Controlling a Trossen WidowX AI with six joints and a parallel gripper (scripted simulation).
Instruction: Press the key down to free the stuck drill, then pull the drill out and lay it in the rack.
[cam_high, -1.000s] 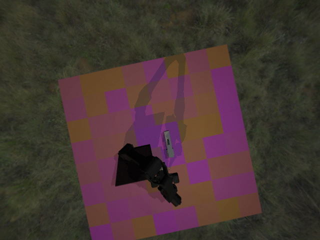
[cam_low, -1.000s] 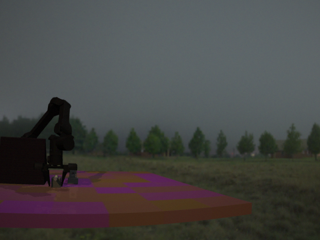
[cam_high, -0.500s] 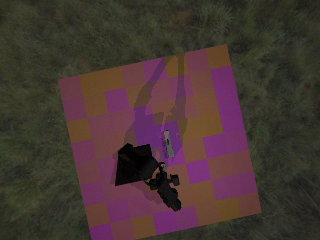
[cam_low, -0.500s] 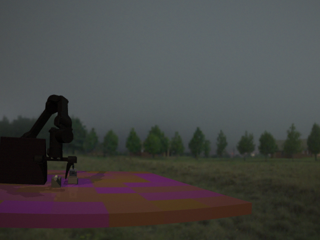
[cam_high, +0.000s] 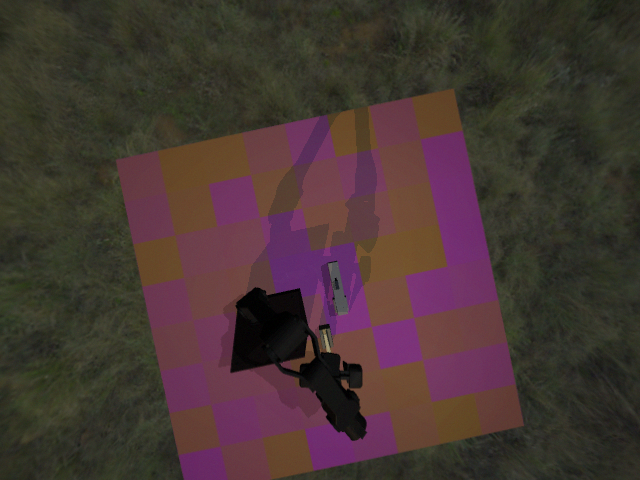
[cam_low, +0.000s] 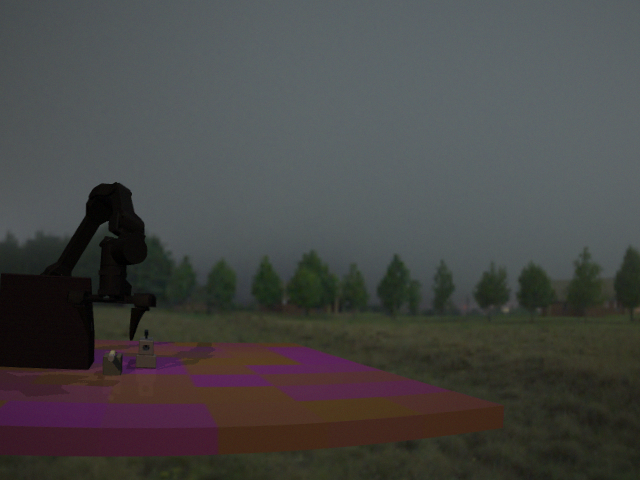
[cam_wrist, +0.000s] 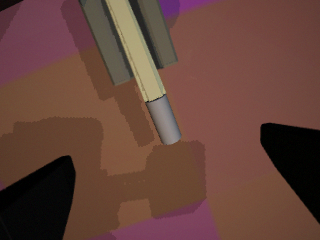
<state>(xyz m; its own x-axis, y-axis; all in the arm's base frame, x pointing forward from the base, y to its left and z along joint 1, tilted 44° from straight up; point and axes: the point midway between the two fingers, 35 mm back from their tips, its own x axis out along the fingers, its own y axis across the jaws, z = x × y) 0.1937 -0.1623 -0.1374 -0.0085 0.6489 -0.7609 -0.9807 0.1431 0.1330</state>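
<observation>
The drill (cam_high: 325, 338) (cam_low: 111, 354) (cam_wrist: 137, 52), a cream bar with a grey round end, lies in the groove of the small grey rack (cam_low: 112, 366) (cam_wrist: 102, 42). Its grey end sticks out past the rack in the wrist view. My gripper (cam_low: 112, 338) (cam_wrist: 169, 149) is open and empty, above the drill's grey end, with a fingertip well out on either side. The long grey block (cam_high: 338, 297) (cam_low: 146, 360) stands beyond the rack, with the small dark key (cam_high: 336, 283) (cam_low: 146, 334) on top. A dark hole shows in the block's end face.
My dark base box (cam_high: 245, 356) (cam_low: 43, 322) stands left of the rack in the top and exterior views. The arm hangs over the near end of the rack in the top view. The checkered table top (cam_high: 465, 330) (cam_low: 356, 408) ends in open edges.
</observation>
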